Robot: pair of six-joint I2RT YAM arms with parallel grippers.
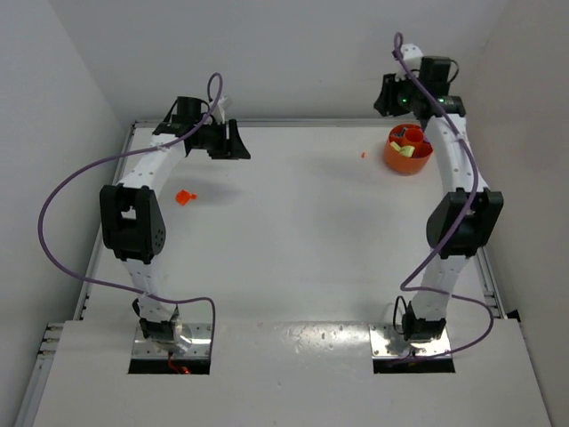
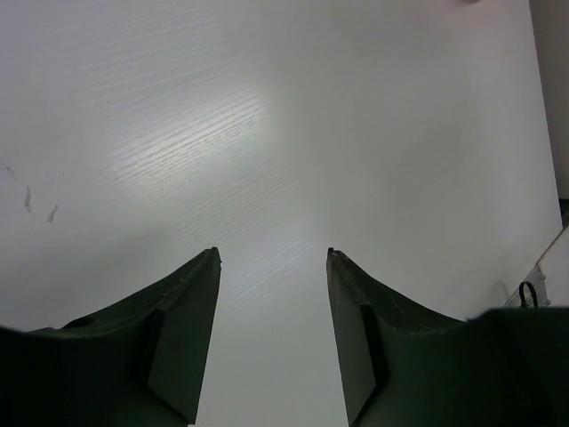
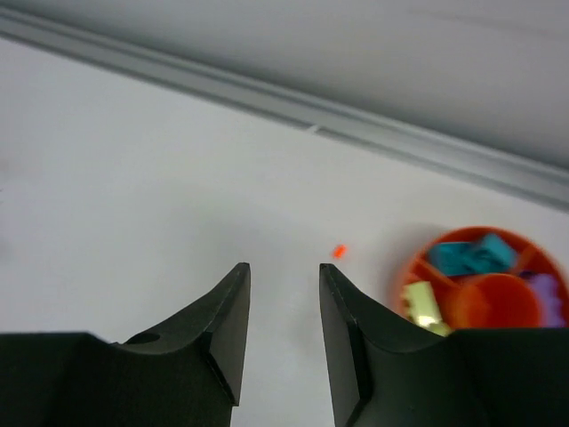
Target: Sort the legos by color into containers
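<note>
The white table (image 1: pixel 293 231) fills most of the top view, with pale walls on its far, left and right sides. The left arm (image 1: pixel 133 209) reaches toward the far-left corner. The right arm (image 1: pixel 462 218) stretches along the right edge to the far-right corner.

The left gripper (image 2: pixel 272 256) hangs over bare tabletop. Its two dark fingers are spread apart and nothing sits between them. The right gripper (image 3: pixel 283 267) also has its fingers parted, a little more narrowly, with only white table in the gap.

The round orange bowl (image 1: pixel 402 165) stands on the table near the far-right corner, just beside the right arm. Its inner walls split it into compartments around a central orange cup (image 3: pixel 493 304). The right wrist view shows blue bricks (image 3: pixel 471 256) in the far compartment, yellow-green bricks (image 3: pixel 421 302) in the left one and purple bricks (image 3: pixel 547 298) in the right one.

Three pieces lie loose on the table. A larger and a small orange-red brick (image 1: pixel 185 197) rest near the left arm, well apart from the bowl. A tiny orange-red brick (image 1: pixel 363 155) lies near the bowl on its left, not touching it, just beyond the right gripper's fingertips.
</note>
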